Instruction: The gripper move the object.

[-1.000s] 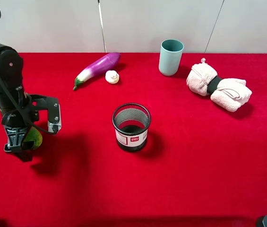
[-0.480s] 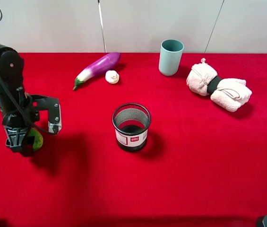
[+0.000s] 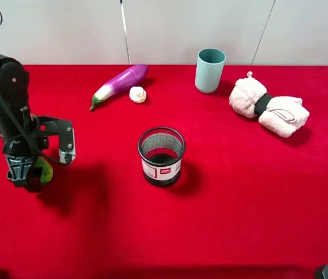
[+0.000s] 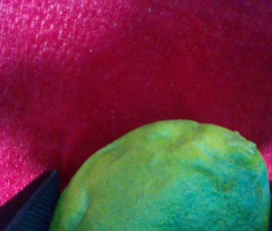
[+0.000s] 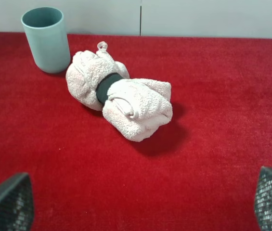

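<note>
The bumpy bright-green lime [image 3: 46,172] sits between the black fingers of my left gripper [image 3: 29,174] at the far left of the red table, down on the cloth. In the left wrist view the lime [image 4: 174,183] fills the lower half, with black fingers [image 4: 34,207] on both sides of it and red cloth beyond. My right gripper [image 5: 140,202] is open and empty, its two mesh-patterned fingertips [image 5: 8,202] wide apart, and is well above the table at the near right edge.
A black mesh cup [image 3: 161,156] stands mid-table. A purple eggplant [image 3: 120,85] and white garlic [image 3: 137,94] lie at the back. A teal cup [image 3: 210,70] and a rolled pink towel [image 3: 268,107] are at the back right, also in the right wrist view [image 5: 121,101].
My left gripper has moved its fingers slightly around the lime over the first half second, then held still. Nothing else moved.
</note>
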`<state>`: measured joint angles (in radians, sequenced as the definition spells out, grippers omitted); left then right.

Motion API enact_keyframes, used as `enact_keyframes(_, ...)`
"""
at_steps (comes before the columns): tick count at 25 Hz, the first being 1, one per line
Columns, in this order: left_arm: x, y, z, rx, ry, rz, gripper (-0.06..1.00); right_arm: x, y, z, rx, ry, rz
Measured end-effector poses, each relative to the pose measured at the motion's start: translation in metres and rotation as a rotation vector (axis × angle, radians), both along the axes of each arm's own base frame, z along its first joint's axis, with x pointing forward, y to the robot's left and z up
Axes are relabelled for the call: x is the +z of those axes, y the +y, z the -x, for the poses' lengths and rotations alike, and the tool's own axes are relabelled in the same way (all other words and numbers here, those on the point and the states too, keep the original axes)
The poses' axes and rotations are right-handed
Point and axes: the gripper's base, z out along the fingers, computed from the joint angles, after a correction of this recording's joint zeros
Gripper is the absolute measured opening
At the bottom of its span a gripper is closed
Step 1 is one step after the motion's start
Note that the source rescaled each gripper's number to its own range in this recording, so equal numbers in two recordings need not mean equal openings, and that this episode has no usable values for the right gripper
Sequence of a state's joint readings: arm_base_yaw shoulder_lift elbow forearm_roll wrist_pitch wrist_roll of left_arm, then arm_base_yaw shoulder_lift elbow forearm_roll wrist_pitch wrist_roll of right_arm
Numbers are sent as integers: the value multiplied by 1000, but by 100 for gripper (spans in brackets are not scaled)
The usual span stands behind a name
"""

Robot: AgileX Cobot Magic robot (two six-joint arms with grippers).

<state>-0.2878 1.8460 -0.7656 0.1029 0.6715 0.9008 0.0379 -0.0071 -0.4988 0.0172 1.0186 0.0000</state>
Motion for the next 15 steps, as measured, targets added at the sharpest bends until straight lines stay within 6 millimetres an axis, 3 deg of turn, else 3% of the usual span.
enact_keyframes(15, 59, 3, 8, 87, -156, 29, 0, 0, 0, 0, 0, 0, 0)
